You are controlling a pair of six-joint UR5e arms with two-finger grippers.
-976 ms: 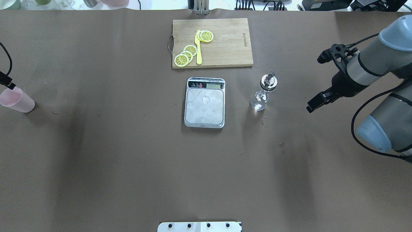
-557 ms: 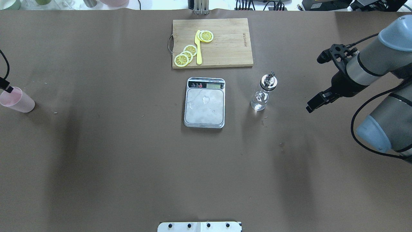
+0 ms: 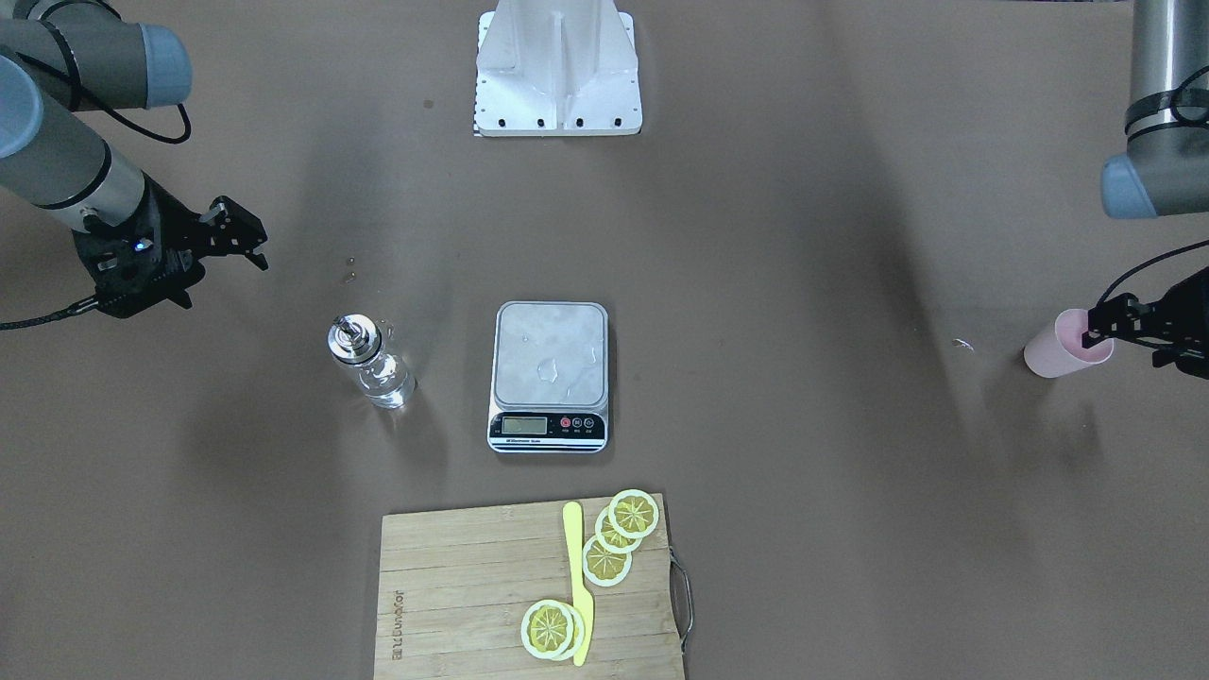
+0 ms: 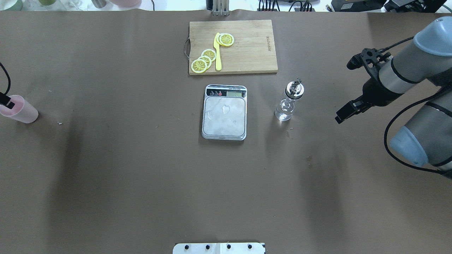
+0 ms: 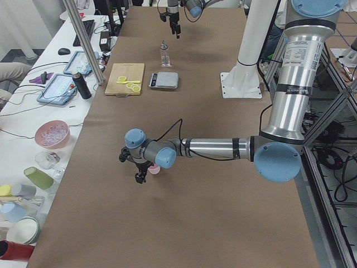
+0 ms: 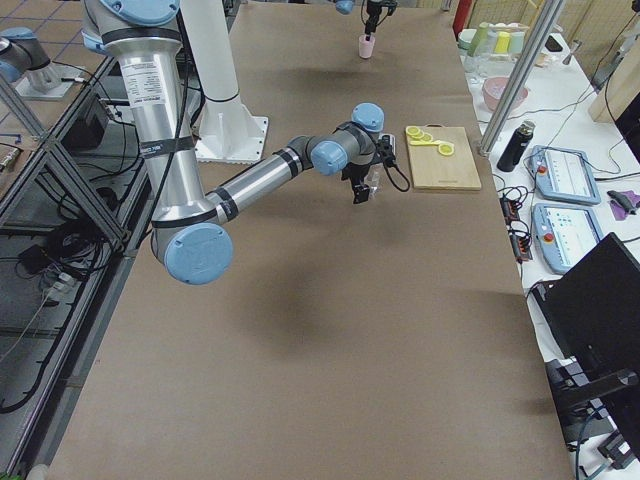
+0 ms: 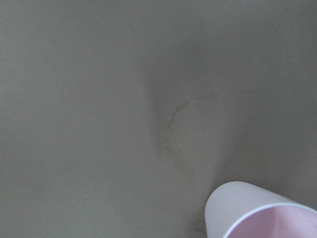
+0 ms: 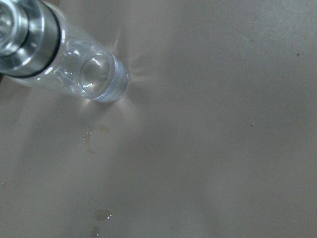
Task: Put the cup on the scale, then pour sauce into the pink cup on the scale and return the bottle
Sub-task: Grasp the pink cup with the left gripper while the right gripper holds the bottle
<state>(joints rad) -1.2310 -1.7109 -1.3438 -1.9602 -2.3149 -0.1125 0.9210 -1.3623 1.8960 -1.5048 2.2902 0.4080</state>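
LEFT EDGE OF THE COUNTER: The pink cup (image 3: 1053, 351) stands upright, mouth up, well apart from the scale (image 3: 550, 368) at the counter's middle. The left gripper (image 3: 1100, 326) is by far the nearer one. Its jaws sit right at the cup's rim, on the side away from the scale, and whether they grip it cannot be told. Toward the right edge the right gripper (image 3: 255, 247) hangs with jaws seemingly parted and empty, near the upright bottle (image 3: 373, 370) beside the scale.

The left gripper (image 3: 1098, 324) perhaps touches the cup (image 3: 1051, 353).
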